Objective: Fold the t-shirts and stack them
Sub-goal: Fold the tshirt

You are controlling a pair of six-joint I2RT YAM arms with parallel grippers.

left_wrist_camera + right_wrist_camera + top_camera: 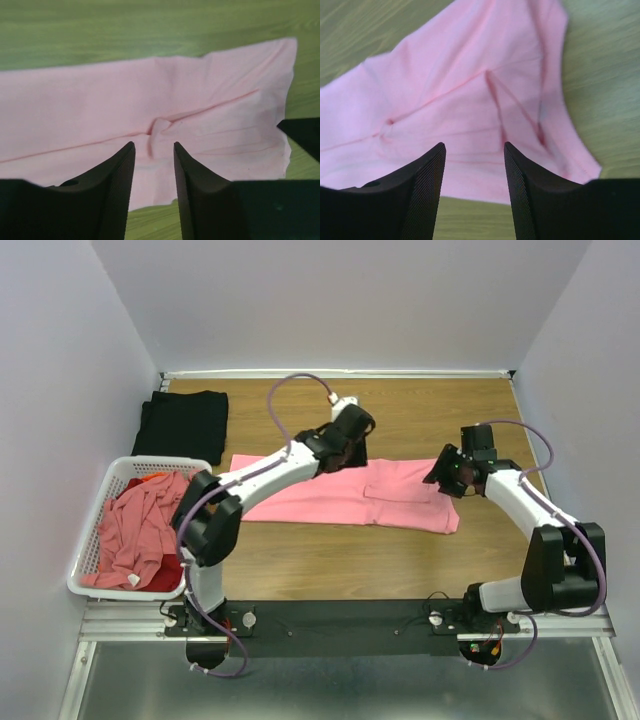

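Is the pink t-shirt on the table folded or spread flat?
Partly folded: the pink t-shirt lies as a long narrow strip, with layered edges and creases in both wrist views.

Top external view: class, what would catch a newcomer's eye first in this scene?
A salmon-pink t-shirt, folded into a long strip, lies mid-table, with the left arm and right arm reaching over it, jaws open and empty. At the left edge a white slatted basket holds a heap of pink and red shirts, and a folded black t-shirt sits in the far left corner.
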